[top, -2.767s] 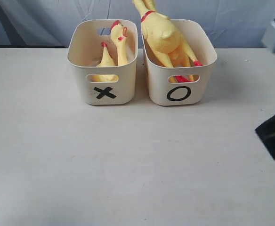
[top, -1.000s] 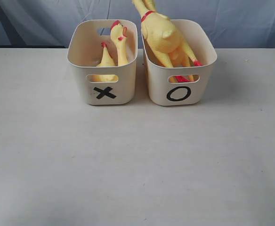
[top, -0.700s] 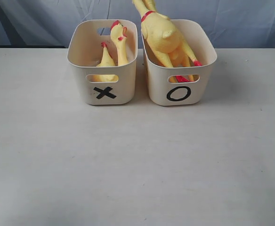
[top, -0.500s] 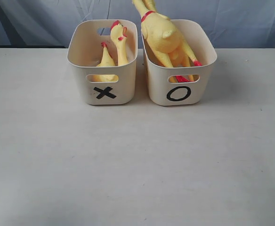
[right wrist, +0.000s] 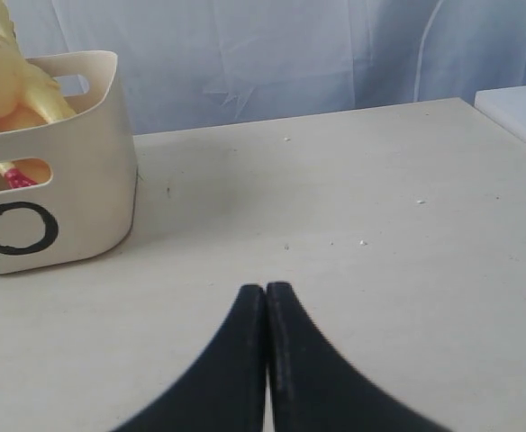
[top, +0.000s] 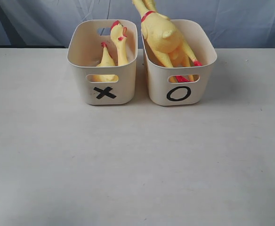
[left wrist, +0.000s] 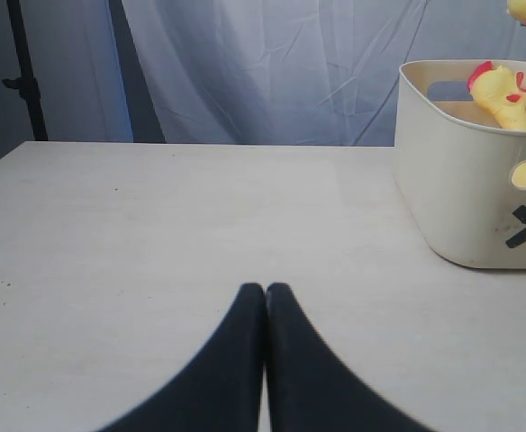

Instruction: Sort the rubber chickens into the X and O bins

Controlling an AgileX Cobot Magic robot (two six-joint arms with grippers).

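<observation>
Gone since earlier is the dark arm beyond the O bin (top: pixel 158 92). Two chickens (top: pixel 119 44) stand upright in the X bin (top: pixel 123 89); a bigger chicken leans, head up, in the O bin just beside it. Left pincer (left wrist: pixel 265 290) and right pincer (right wrist: pixel 265 288) sit closed, empty, well short of the X bin; none seems left to fetch.
</observation>
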